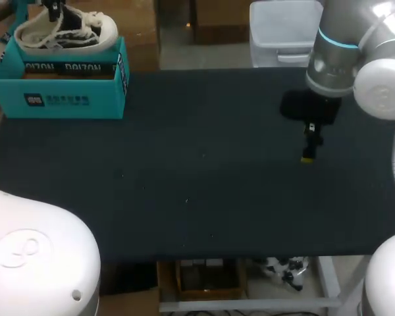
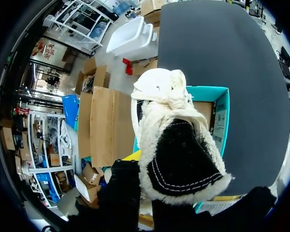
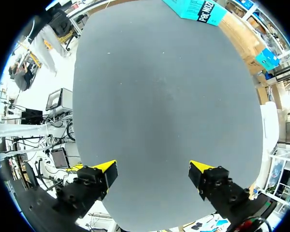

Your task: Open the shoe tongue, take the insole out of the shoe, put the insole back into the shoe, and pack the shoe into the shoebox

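A black shoe with cream fleece lining and white laces (image 1: 66, 31) sits over the open top of the teal shoebox (image 1: 59, 82) at the table's far left corner. My left gripper (image 1: 52, 9) comes down onto it from above and is shut on the shoe's rim. In the left wrist view the shoe (image 2: 179, 159) hangs right at the gripper, with the shoebox (image 2: 221, 121) under and behind it. My right gripper (image 1: 309, 150) hovers over the table's right half, far from the box. Its fingers (image 3: 152, 174) are wide open with nothing between them. The shoebox (image 3: 195, 8) shows far ahead of them.
The black table top (image 1: 184, 184) stretches between the shoebox and my right gripper. The box stands close to the table's far and left edges.
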`<action>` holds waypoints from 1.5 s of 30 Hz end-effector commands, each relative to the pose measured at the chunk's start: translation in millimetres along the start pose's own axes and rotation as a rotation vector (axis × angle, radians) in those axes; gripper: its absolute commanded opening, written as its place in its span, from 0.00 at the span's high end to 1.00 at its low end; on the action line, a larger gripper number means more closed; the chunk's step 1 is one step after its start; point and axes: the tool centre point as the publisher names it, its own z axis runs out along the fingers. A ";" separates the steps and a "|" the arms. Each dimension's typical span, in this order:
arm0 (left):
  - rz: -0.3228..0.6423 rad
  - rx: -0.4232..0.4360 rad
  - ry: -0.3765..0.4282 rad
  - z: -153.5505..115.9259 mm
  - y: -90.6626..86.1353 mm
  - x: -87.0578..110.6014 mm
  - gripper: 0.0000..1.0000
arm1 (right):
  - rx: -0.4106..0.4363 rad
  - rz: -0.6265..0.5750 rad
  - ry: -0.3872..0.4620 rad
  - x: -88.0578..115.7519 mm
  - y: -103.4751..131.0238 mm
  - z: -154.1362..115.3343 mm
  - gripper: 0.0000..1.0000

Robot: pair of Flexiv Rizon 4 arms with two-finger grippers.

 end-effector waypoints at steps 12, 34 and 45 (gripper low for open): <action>0.072 0.007 0.079 90.9 45.2 14.3 1.00 | -0.002 -0.001 -0.001 0.7 -1.1 -0.1 0.00; 0.089 -0.021 0.168 144.4 55.9 30.3 0.00 | -0.002 -0.001 -0.001 0.7 -1.1 -0.1 0.00; 0.081 0.047 0.215 109.7 22.9 35.2 0.00 | -0.002 -0.001 -0.001 0.7 -1.1 -0.1 0.00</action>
